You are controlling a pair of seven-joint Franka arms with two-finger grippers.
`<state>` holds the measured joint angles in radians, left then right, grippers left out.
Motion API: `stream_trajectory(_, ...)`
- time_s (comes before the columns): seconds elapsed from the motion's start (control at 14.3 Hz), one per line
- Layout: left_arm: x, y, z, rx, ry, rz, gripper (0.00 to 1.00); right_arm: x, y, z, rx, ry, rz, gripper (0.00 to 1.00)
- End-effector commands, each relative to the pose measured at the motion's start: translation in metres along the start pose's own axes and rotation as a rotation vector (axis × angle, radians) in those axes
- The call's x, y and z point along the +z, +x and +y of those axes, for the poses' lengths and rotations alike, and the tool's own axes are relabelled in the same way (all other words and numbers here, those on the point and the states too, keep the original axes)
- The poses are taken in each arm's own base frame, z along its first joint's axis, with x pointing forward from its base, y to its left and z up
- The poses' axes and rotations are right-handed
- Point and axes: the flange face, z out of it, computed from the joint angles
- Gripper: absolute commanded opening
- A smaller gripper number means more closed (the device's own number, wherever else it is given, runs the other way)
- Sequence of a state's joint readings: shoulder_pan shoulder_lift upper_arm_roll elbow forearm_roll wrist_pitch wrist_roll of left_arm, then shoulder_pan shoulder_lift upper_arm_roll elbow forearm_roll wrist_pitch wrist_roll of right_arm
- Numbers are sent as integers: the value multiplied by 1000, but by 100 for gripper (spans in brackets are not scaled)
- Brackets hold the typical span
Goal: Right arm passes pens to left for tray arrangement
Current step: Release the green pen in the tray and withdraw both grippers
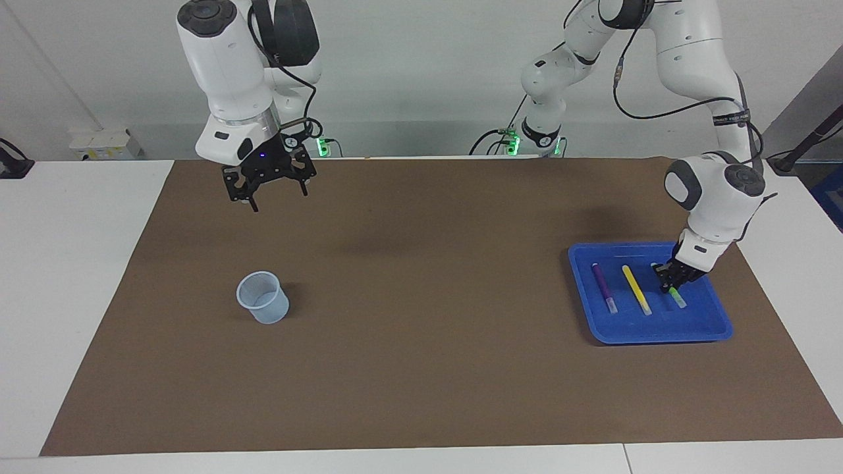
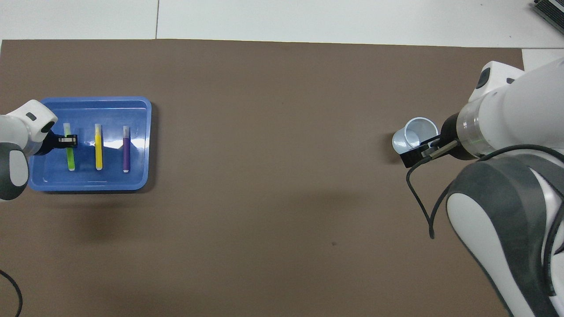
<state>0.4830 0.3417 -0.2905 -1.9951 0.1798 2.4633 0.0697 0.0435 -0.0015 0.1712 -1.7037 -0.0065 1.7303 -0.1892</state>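
A: Three pens lay side by side in the blue tray (image 1: 698, 329) at the left arm's end: purple pen (image 1: 603, 285), yellow pen (image 1: 636, 288), green pen (image 1: 677, 298).

B: Left gripper (image 1: 670, 284)?

A: Over the green pen, fingertips closed on it.

B: Right gripper (image 1: 270, 191)?

A: Spread wide, raised above the brown mat (image 1: 421, 329). Translucent cup (image 1: 263, 298) stood upright at the right arm's end.

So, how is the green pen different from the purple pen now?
The left gripper is shut on the green pen; the purple pen lies free. The green pen is at the tray's outer side, the purple pen toward the table's middle. Both lie lengthwise, parallel, in the tray.
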Motion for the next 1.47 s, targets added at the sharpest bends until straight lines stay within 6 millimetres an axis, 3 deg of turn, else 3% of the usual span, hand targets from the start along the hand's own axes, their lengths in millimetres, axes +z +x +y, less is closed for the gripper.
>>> stream_trajectory(0.0,6,2,-9,12,9,15,0,-3,-6,-7,-5,19,12,100)
stream_trajectory(0.28,6,4,-10,20,16,34,0,-4,-8,0,4,18,6,100)
stream_trajectory(0.49,12,4,-9,32,21,32,0,-3,-15,23,43,24,-10,100)
stream_trajectory(0.77,14,3,-9,31,20,32,0,-25,-25,19,44,11,8,100)
stream_trajectory(0.98,14,3,-9,26,20,34,11,-26,-26,18,59,18,0,100)
stream_trajectory(1.19,14,3,-11,17,20,38,26,-27,-31,36,123,47,7,100)
stream_trajectory(1.4,13,4,-12,-2,19,42,30,-26,-30,33,118,47,6,100)
